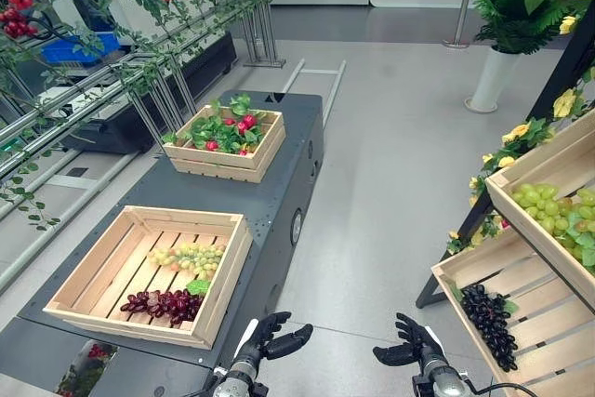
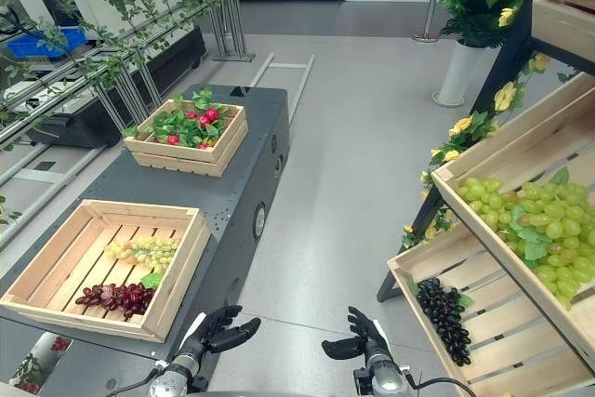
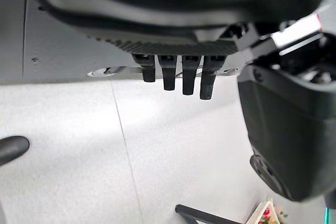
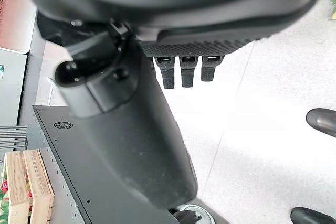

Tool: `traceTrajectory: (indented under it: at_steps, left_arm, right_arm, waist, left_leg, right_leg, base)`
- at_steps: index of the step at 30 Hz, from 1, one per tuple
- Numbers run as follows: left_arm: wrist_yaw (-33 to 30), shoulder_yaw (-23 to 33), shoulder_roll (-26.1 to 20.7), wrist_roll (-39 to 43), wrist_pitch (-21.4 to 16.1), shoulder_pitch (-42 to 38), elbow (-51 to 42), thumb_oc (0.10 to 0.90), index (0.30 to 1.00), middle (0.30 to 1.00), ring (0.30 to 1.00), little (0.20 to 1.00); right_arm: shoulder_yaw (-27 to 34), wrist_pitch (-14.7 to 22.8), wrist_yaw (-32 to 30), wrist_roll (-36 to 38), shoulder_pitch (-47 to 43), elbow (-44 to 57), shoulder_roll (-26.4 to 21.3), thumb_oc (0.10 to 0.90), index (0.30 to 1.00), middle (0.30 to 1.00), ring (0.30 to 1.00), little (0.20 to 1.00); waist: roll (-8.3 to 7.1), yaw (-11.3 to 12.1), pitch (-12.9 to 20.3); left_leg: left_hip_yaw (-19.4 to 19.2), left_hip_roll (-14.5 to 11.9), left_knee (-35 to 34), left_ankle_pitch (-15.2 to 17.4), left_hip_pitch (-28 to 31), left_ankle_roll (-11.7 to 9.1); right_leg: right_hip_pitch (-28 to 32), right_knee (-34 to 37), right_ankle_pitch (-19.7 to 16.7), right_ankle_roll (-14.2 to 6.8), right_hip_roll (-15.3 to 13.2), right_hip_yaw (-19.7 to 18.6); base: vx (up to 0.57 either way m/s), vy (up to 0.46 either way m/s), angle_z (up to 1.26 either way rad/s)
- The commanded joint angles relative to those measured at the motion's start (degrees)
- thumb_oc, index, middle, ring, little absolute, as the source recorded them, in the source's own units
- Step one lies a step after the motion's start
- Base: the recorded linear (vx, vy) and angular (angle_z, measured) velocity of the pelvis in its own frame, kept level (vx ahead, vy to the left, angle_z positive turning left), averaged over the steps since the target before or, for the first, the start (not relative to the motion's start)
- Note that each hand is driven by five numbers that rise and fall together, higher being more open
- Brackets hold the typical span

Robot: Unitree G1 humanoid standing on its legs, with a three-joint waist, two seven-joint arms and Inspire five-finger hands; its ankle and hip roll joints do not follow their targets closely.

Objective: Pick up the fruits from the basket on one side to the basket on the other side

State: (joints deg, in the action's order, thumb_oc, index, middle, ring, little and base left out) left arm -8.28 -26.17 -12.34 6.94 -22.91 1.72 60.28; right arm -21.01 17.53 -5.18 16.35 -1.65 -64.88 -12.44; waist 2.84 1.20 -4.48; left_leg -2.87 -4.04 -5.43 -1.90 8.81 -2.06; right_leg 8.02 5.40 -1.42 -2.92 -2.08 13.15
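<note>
1. Both hands hang low over the bare floor between the 2 fruit stations, holding nothing: the left hand (image 1: pixel 270 334) and the right hand (image 1: pixel 406 341) each have relaxed, loosely spread fingers, and each wrist view shows straight fingers over floor with no fruit past them.

2. On the robot's left, a wooden crate (image 1: pixel 93 267) sits at the near end of a dark cart (image 1: pixel 288 151). It holds a green grape bunch (image 1: pixel 191 258) near its right wall and a dark red grape bunch (image 1: pixel 165 303) at its near edge. A second crate of red fruit and leaves (image 1: pixel 226 139) sits at the cart's far end.

3. On the robot's right, a slanted wooden rack carries black grapes (image 1: pixel 488 323) on the lower shelf (image 1: pixel 548 341) and green grapes (image 2: pixel 530 220) on the upper shelf.

4. My judgement: no pick is in hand yet; this is the step between carries. The next move calls for reaching 1 hand into a crate and closing round a bunch.

5. The right eye view shows more of the upper shelf's green grapes; the right wrist view shows the cart's side panel.
</note>
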Motion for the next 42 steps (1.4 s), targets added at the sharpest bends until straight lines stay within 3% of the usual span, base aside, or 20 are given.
traceTrajectory:
  at_steps: [1,6,10,11,12,14,15,18,21,23,25,28,29,31,33,34,37,39,42]
  left_arm:
    - [0.2,-1.5,0.9,1.4,-2.6,-8.3,1.1,0.8,0.9,0.9,0.9,0.9]
    - [-1.8,-1.7,1.0,1.6,-2.5,-8.0,0.4,0.8,0.9,0.9,0.9,0.9]
    - [-1.7,-1.2,1.0,-0.7,-2.6,-8.3,-0.5,0.8,0.9,0.9,0.9,0.9]
    - [0.7,-1.8,0.4,-5.2,-3.6,-9.3,-1.7,0.8,0.9,0.9,0.9,0.9]
    - [1.0,-1.9,0.3,-5.3,-3.6,-9.3,-1.7,0.8,0.9,0.9,0.9,0.9]
    - [3.0,-3.5,0.1,-6.4,-3.7,-10.2,-2.2,0.8,0.9,0.9,0.9,0.9]
    - [3.5,-4.2,0.0,-7.0,-4.0,-10.5,-2.1,0.8,0.9,0.9,0.9,0.9]
    - [3.2,-6.8,0.3,-10.2,-5.8,-10.2,-0.3,0.8,0.9,0.9,0.9,0.9]
    - [3.7,-7.5,-0.5,-9.5,-6.7,-9.7,-1.2,0.8,0.9,0.9,0.9,0.9]
    - [3.8,-8.0,-1.4,-9.5,-5.8,-9.6,-2.8,0.8,0.9,0.9,0.9,0.9]
    - [3.9,-8.4,-1.8,-9.3,-5.5,-9.7,-3.1,0.8,0.9,0.9,0.9,0.9]
    - [4.2,-9.0,-2.1,-9.3,-5.6,-10.4,-3.5,0.8,0.9,0.9,0.9,0.9]
    - [4.5,-9.4,-2.2,-8.8,-5.4,-10.7,-3.6,0.8,0.9,0.9,0.9,0.9]
    - [5.0,-10.5,-2.3,-8.9,-5.0,-11.3,-3.7,0.8,0.9,0.9,0.9,0.9]
    - [5.1,-11.4,-2.4,-8.7,-4.2,-11.7,-3.7,0.8,0.9,0.9,0.9,0.9]
    - [5.1,-11.8,-2.4,-7.3,-3.4,-12.6,-3.7,0.8,0.9,0.9,0.9,0.9]
    - [5.0,-11.6,-2.5,-6.2,-3.7,-13.0,-3.8,0.8,0.9,0.9,0.9,0.9]
    - [5.3,-11.9,-2.0,-5.5,-5.3,-13.0,-3.2,0.8,0.9,0.9,0.9,0.9]
    - [5.3,-12.1,-1.4,-5.9,-6.3,-12.4,-3.0,0.8,0.9,0.9,0.9,0.9]
  right_arm:
    - [-1.5,3.6,1.1,2.3,-6.1,0.1,1.6,0.8,0.9,0.9,0.9,0.9]
    - [-1.9,0.3,2.2,4.4,-6.6,1.6,1.0,0.8,0.9,0.9,0.9,0.9]
    - [-1.6,-0.7,3.2,4.7,-6.4,2.2,0.7,0.8,0.9,0.9,0.9,0.9]
    - [-0.8,-0.3,1.9,7.4,-6.1,2.6,0.0,0.8,0.9,0.9,0.9,0.9]
    - [-0.7,-0.3,1.8,7.7,-6.0,2.6,0.0,0.8,0.9,0.9,0.9,0.9]
    - [0.2,0.9,1.6,9.8,-6.2,1.8,-0.2,0.8,0.9,0.9,0.9,0.9]
    - [0.3,1.5,1.5,9.9,-6.4,1.5,-0.3,0.8,0.9,0.9,0.9,0.9]
    - [0.7,0.9,0.7,9.5,-7.5,-0.8,0.6,0.8,0.9,0.9,0.9,0.9]
    - [1.7,1.4,3.0,8.7,-7.0,-1.7,1.2,0.8,0.9,0.9,0.9,0.9]
    - [1.3,1.7,2.9,7.9,-6.7,-1.4,1.7,0.8,0.9,0.9,0.9,0.9]
    - [1.3,1.8,3.1,9.3,-7.1,-1.3,2.1,0.8,0.9,0.9,0.9,0.9]
    - [1.5,2.1,3.1,10.2,-7.8,-0.7,2.5,0.8,0.9,0.9,0.9,0.9]
    - [1.2,2.3,3.1,10.7,-7.6,-0.1,2.4,0.8,0.9,0.9,0.9,0.9]
    - [1.3,2.3,2.9,11.6,-7.4,0.5,2.2,0.8,0.9,0.9,0.9,0.9]
    - [1.2,2.6,2.9,12.2,-7.2,0.6,2.2,0.8,0.9,0.9,0.9,0.9]
    - [1.0,2.9,2.9,12.8,-7.7,0.5,2.2,0.8,0.9,0.9,0.9,0.9]
    - [1.4,3.1,2.6,14.7,-8.6,0.4,2.3,0.8,0.9,0.9,0.9,0.9]
    - [2.9,3.3,1.8,16.3,-9.3,0.2,2.4,0.8,0.9,0.9,0.9,0.9]
    - [3.4,3.6,1.0,16.9,-9.2,0.5,3.0,0.8,0.9,0.9,0.9,0.9]
  waist:
    - [-2.9,1.1,-2.0]
    - [-3.07,2.0,-3.6]
    - [-4.2,2.6,-5.3]
    - [-4.03,2.6,-6.9]
    - [-3.92,2.6,-7.0]
    - [-2.85,1.0,-7.2]
    - [-2.42,0.7,-7.2]
    - [-1.6,1.5,-6.0]
    - [-1.56,1.4,-4.7]
    - [-1.68,2.0,-4.5]
    - [-1.63,2.2,-4.4]
    - [-1.11,2.3,-4.8]
    - [-0.92,1.8,-5.2]
    - [-0.73,0.6,-5.8]
    - [-0.54,-0.1,-6.3]
    - [0.05,-0.5,-6.7]
    - [-0.07,-0.8,-7.1]
    - [-0.53,-1.6,-7.0]
    - [-1.1,-2.2,-6.8]
  left_leg:
    - [-0.9,5.6,0.4,7.2,2.0,3.5]
    - [-0.4,5.5,3.3,7.4,0.8,2.6]
    - [-3.5,5.3,15.0,7.3,-6.4,0.8]
    - [-9.8,3.0,18.2,4.1,-11.2,-1.2]
    - [-10.2,2.7,18.3,4.4,-11.0,-1.7]
    - [-19.1,0.2,10.4,1.7,-10.0,-2.7]
    - [-19.9,0.0,7.5,0.3,-10.0,-3.0]
    - [-13.8,3.1,1.0,1.1,-6.8,-0.5]
    - [-15.2,3.8,0.6,2.6,-3.8,1.1]
    - [-13.9,4.5,0.4,3.4,-3.2,2.2]
    - [-13.9,4.7,0.4,3.9,-2.9,3.2]
    - [-12.2,5.9,0.4,4.1,-3.2,4.8]
    - [-11.3,6.6,0.5,4.4,-3.1,5.3]
    - [-9.6,7.1,0.6,4.7,-2.9,5.8]
    - [-8.2,7.2,0.6,4.7,-2.7,5.7]
    - [-8.0,6.2,0.5,4.4,-3.0,5.5]
    - [-7.5,5.9,0.6,5.8,-2.7,5.5]
    - [-4.7,6.5,0.6,7.5,-2.6,6.2]
    - [-1.4,6.6,0.8,8.7,-1.9,6.5]
  right_leg:
    - [2.8,-1.1,5.1,0.6,0.2,-0.7]
    - [2.9,-0.8,5.1,1.7,0.3,0.2]
    - [2.8,-1.0,4.2,2.4,-0.9,1.8]
    - [3.3,-2.0,4.8,2.5,-1.6,5.0]
    - [3.7,-2.1,5.2,2.3,-1.6,5.0]
    - [3.8,-3.5,6.6,1.8,-2.3,8.3]
    - [3.8,-3.8,6.9,1.7,-2.2,8.7]
    - [3.2,-4.9,7.6,0.4,-2.8,7.6]
    - [3.0,-6.6,8.1,-0.6,-4.0,9.2]
    - [2.4,-9.0,8.6,-1.4,-5.0,9.4]
    - [1.6,-13.3,9.9,-1.8,-6.1,9.7]
    - [-3.4,-26.9,8.6,-2.3,-9.0,7.5]
    - [-6.1,-32.5,7.6,-2.4,-9.3,5.7]
    - [-10.4,-35.5,6.8,-2.3,-7.7,2.3]
    - [-11.9,-33.7,6.6,-2.0,-6.6,0.9]
    - [-13.7,-27.2,4.8,-1.2,-6.4,0.8]
    - [-15.4,-16.7,1.3,-2.1,-6.1,-1.2]
    - [-18.1,-6.3,-3.5,-3.8,-4.7,-6.9]
    - [-17.7,-2.5,-4.4,-4.0,-3.4,-10.2]
  base:
    - [0.0,-0.115,0.11]
    - [0.0,-0.08,0.1]
    - [-0.02,-0.022,0.37]
    - [0.01,0.03,0.97]
    - [0.02,0.099,1.46]
    - [0.04,0.176,1.37]
    - [0.08,0.232,0.99]
    - [0.22,0.265,0.6]
    - [0.22,0.187,-0.15]
    - [0.17,0.173,-0.04]
    - [0.15,0.184,0.04]
    - [0.14,0.206,0.11]
    - [0.11,0.152,0.25]
    - [0.1,0.057,0.4]
    - [0.09,-0.041,0.73]
    - [0.09,-0.101,0.85]
    - [0.12,-0.162,0.41]
    - [0.23,-0.293,0.33]
    - [0.26,-0.323,0.76]
